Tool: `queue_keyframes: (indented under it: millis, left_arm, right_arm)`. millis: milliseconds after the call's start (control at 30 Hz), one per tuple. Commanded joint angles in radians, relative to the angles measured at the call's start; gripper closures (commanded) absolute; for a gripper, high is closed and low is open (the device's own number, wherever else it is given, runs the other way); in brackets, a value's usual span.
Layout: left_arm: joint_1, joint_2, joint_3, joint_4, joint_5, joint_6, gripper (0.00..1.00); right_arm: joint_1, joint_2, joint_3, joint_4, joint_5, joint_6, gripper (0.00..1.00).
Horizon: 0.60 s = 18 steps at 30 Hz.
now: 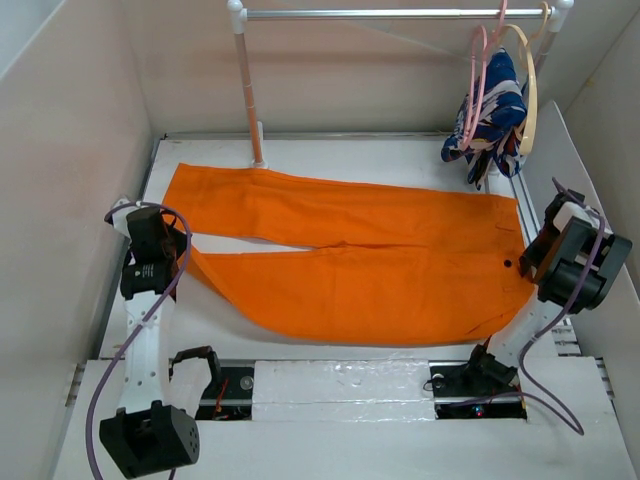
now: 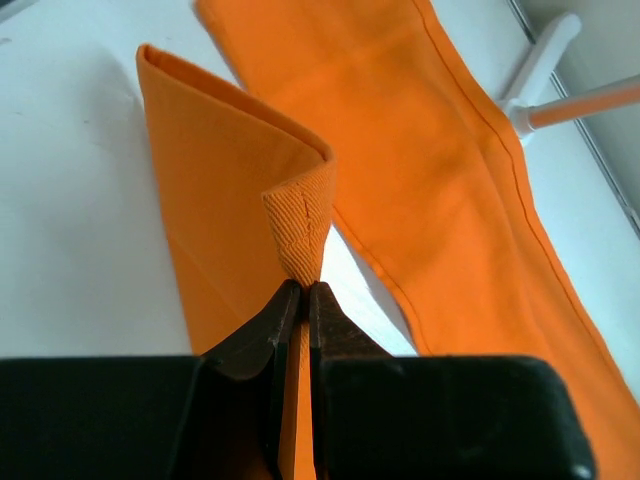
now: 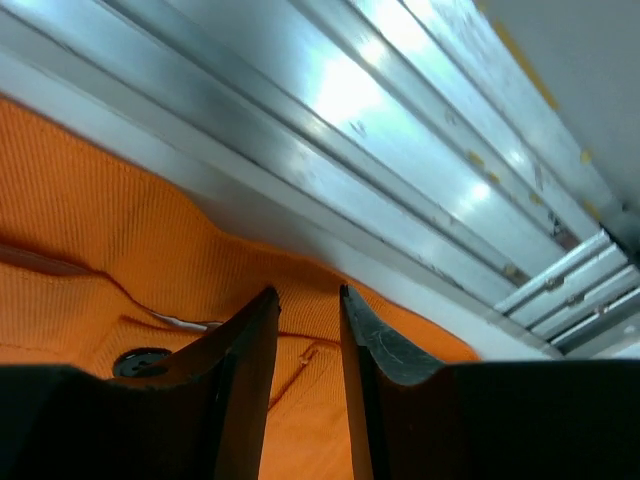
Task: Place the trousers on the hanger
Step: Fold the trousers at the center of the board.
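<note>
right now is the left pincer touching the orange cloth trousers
Touching: left wrist view shows the left pincer shut on a fold of the bright orange cloth trousers.

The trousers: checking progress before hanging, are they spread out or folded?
Mostly spread: the trousers lie flat, legs apart. Only the near leg's cuff is folded up, pinched between the fingers of the left gripper.

rail: across back | tan hanger: hooked on rail | blue patterned garment: hanging at right

no readable text, labels, brands or numbers anywhere
</note>
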Motion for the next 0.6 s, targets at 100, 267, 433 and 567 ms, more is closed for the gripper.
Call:
queue_keyframes:
  millis: [100, 267, 433, 567]
  left_arm:
    - [0.002, -0.037, 0.0, 0.007, -0.11, 0.024, 1.0]
    - [0.002, -0.043, -0.009, 0.001, -0.1, 0.018, 1.0]
    - [0.002, -0.058, 0.006, -0.012, -0.069, 0.018, 1.0]
    - [0.002, -0.077, -0.007, -0.002, -0.015, 0.009, 1.0]
  right_arm:
    - [0.02, 0.148, 0.186, 0.087, -0.106, -0.056, 0.63]
    - [0.02, 0.182, 0.318, 0.071, -0.177, -0.088, 0.62]
    - [0.0, -0.057, 0.226, 0.094, -0.167, -0.044, 0.51]
    - [-0.044, -0.338, -0.007, 0.103, -0.133, 0.035, 0.46]
